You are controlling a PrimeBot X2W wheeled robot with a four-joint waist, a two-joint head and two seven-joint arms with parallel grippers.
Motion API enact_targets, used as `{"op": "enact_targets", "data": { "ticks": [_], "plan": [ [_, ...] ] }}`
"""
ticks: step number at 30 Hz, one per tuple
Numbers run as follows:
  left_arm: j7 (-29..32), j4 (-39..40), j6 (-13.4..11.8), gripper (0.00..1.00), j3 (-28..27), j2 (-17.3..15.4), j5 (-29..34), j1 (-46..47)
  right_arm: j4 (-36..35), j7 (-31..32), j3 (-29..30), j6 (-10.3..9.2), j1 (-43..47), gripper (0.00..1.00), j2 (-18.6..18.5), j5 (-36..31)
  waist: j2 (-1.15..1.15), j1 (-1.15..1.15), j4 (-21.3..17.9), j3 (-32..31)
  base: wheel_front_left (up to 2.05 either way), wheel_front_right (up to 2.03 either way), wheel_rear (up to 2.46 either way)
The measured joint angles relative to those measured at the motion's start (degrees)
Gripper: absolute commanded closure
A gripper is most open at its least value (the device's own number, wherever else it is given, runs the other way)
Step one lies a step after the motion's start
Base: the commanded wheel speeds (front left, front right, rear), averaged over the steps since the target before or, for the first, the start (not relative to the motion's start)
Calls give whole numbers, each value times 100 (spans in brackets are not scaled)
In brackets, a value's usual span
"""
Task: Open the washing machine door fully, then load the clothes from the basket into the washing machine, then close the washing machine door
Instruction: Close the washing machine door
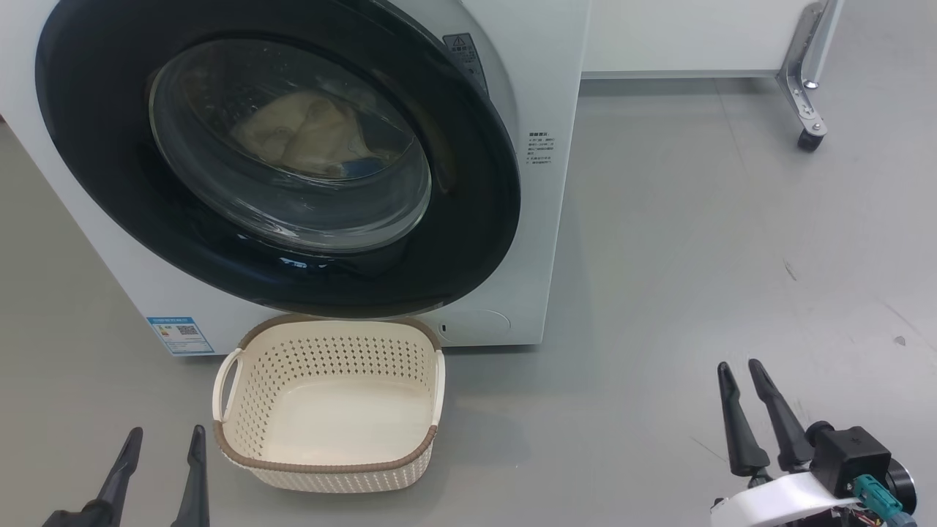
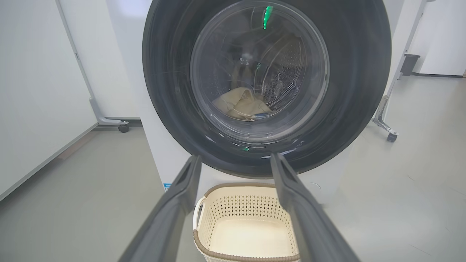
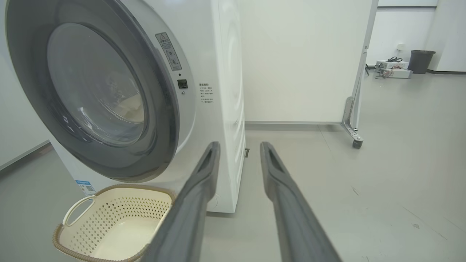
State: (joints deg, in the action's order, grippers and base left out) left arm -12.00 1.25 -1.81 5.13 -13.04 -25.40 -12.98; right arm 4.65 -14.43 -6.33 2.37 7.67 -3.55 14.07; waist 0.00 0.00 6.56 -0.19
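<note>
The washing machine (image 1: 545, 88) stands at the upper left, and the washing machine door (image 1: 472, 219) is partly open at its front. Through the glass the cream clothes (image 1: 307, 135) lie in the drum, as the left wrist view also shows (image 2: 242, 103). On the floor just below the door sits the basket (image 1: 329, 461), with nothing in it. Left of the basket, my left gripper (image 1: 166, 433) is open and holds nothing. My right gripper (image 1: 739, 366) is far to the right over bare floor, its fingers a little apart with nothing between them.
A white panel on a metal leg with a caster (image 1: 809, 135) stands behind and to the right of the machine. A dark bin (image 3: 421, 61) and some boxes are far off. Grey floor (image 1: 695, 256) stretches to the right.
</note>
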Motion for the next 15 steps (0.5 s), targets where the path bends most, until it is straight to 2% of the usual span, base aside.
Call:
{"op": "enact_targets", "data": {
  "ticks": [1,15],
  "plan": [
    [-1,-5,0,0,7,3,19,0,0,0,0,0,1,100,0,0,0,0,-1,1,0,0,0],
    [-66,-25,-42,0,45,42,81,1,-31,0,1,1,19,100,-4,3,0,0,-9,22,0,0,0]
  ]
}}
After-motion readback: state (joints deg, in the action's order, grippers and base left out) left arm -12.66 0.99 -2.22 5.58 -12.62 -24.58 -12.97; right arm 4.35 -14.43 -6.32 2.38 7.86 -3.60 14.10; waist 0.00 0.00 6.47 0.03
